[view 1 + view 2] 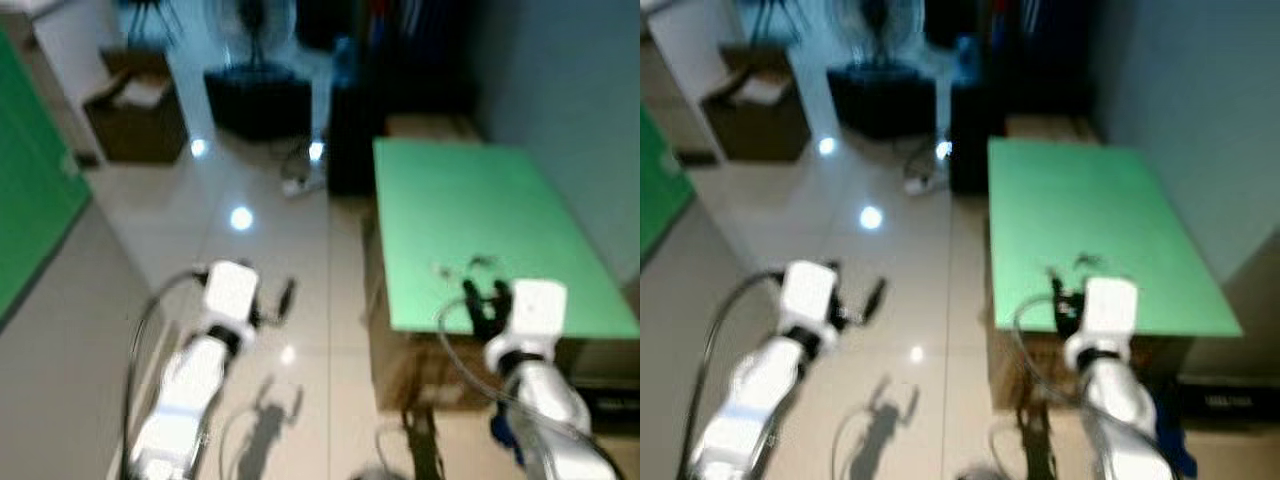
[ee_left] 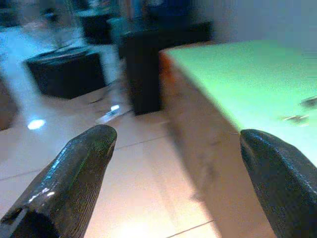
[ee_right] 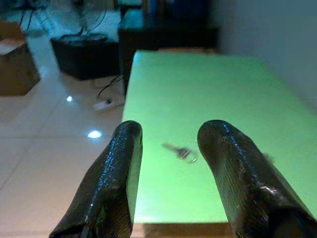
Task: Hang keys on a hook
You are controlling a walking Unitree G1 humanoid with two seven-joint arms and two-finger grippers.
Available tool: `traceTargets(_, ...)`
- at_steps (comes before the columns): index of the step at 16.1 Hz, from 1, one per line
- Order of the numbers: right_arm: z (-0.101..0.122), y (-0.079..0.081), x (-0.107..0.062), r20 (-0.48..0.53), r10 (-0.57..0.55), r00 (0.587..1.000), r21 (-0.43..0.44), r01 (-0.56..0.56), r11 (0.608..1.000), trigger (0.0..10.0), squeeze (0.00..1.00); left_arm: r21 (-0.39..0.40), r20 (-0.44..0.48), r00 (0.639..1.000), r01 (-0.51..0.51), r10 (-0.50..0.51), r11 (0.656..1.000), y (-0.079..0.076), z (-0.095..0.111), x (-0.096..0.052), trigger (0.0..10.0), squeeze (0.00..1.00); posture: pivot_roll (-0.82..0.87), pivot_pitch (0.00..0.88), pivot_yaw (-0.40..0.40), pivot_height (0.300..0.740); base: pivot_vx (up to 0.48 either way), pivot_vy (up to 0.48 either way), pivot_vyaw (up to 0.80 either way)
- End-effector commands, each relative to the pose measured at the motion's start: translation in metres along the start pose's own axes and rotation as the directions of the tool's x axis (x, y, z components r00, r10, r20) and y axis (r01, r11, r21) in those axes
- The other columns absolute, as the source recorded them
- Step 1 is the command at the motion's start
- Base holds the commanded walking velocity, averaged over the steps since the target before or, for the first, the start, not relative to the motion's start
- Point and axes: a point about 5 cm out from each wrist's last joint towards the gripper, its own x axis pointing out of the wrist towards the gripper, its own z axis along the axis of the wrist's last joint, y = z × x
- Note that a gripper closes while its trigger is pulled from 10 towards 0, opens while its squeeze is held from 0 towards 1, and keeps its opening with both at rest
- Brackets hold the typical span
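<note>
Right hand [image 3: 168, 173] hovers half-open and empty just before keys [image 3: 179, 151] on green table [image 3: 208, 89].

1. The table [image 3: 208, 89] has a smooth, matt green top; its side, seen from the left wrist, looks like brown wood or board.
2. The floor [image 1: 250, 290] is glossy pale tile, mirroring lamp spots.
3. The keys [image 3: 181, 151] look like small dull metal.
4. The right gripper [image 3: 168, 148] has fingers [image 3: 233, 173] of black, finely ribbed, slightly shiny rubber or plastic; the left gripper [image 2: 178, 144] likewise.
5. The box [image 1: 135, 105] looks like matt brown cardboard.
</note>
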Motion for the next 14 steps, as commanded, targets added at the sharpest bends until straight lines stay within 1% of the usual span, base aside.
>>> traceTargets(1,0.002,0.002,0.0,0.007,0.017,1.0,0.022,-0.017,1.0,10.0,0.0,-0.019,0.021,1.0,0.003,-0.003,1.0,0.005,0.007,0.001,10.0,0.0,-0.11,0.015,0.013,0.74,0.0,0.0,-0.8)
traceTargets(2,0.003,0.0,0.0,0.013,-0.002,1.0,0.047,0.002,0.999,10.0,0.96,-0.093,0.063,0.998,0.004,0.002,0.996,0.006,0.016,0.002,10.0,0.95,-0.12,0.012,0.02,0.74,0.0,0.0,-0.8)
traceTargets(3,0.001,0.001,-0.002,0.007,-0.005,1.0,0.058,0.005,0.998,10.0,1.0,-0.102,0.066,0.998,0.007,0.0,0.995,0.007,0.018,0.003,10.0,1.0,-0.12,0.007,0.029,0.74,0.0,0.0,-0.8)
traceTargets(5,0.0,0.003,-0.004,0.0,0.005,1.0,0.063,-0.005,0.998,10.0,1.0,-0.062,0.058,0.998,0.03,-0.027,0.998,0.005,0.018,0.007,10.0,1.0,-0.13,0.003,0.039,0.74,0.0,0.0,-0.8)
traceTargets(6,0.0,0.003,-0.005,-0.003,0.002,1.0,0.065,-0.002,0.998,10.0,1.0,-0.025,0.059,0.998,0.027,-0.026,0.999,0.005,0.019,0.009,10.0,1.0,-0.13,0.001,0.047,0.74,0.0,0.0,-0.8)
traceTargets(7,-0.003,0.001,-0.005,-0.017,-0.008,1.0,0.053,0.009,0.999,10.0,1.0,0.023,0.082,0.996,0.031,-0.033,0.999,0.004,0.022,0.01,10.0,0.35,-0.14,0.0,0.051,0.74,0.0,0.0,-0.8)
traceTargets(8,-0.006,-0.002,-0.006,-0.038,-0.032,0.999,0.018,0.033,0.999,10.0,1.0,0.053,0.099,0.995,0.026,-0.031,0.998,0.004,0.024,0.011,10.0,0.0,-0.14,0.002,0.05,0.74,0.0,0.0,-0.73)
traceTargets(9,-0.008,-0.003,-0.005,-0.059,-0.043,0.997,-0.01,0.043,0.999,10.0,0.0,0.067,0.112,0.993,0.016,-0.023,0.998,0.005,0.026,0.012,10.0,0.0,-0.14,0.003,0.049,0.74,0.0,0.0,0.0)
traceTargets(10,-0.014,-0.005,-0.006,-0.089,-0.048,0.995,-0.091,0.04,0.995,10.0,0.0,0.093,0.104,0.995,0.002,-0.012,0.996,0.005,0.026,0.014,10.0,0.0,-0.13,0.002,0.047,0.74,0.0,0.0,0.0)
traceTargets(11,-0.019,-0.003,-0.004,-0.108,-0.038,0.993,-0.127,0.024,0.992,10.0,0.0,0.085,0.091,0.996,0.012,-0.02,0.996,0.006,0.026,0.016,10.0,0.0,-0.13,0.0,0.044,0.74,0.0,0.0,0.0)
traceTargets(12,-0.019,-0.003,-0.003,-0.1,-0.032,0.994,-0.108,0.021,0.994,10.0,0.0,0.083,0.099,0.995,0.019,-0.027,0.996,0.006,0.027,0.016,10.0,0.0,-0.12,0.0,0.045,0.74,0.0,0.0,0.0)
traceTargets(14,-0.017,0.001,0.0,-0.087,-0.003,0.996,-0.091,-0.005,0.996,10.0,0.0,0.096,0.11,0.993,0.031,-0.042,0.995,0.004,0.028,0.015,10.0,0.0,-0.12,0.0,0.04,0.74,0.315,0.0,0.0)
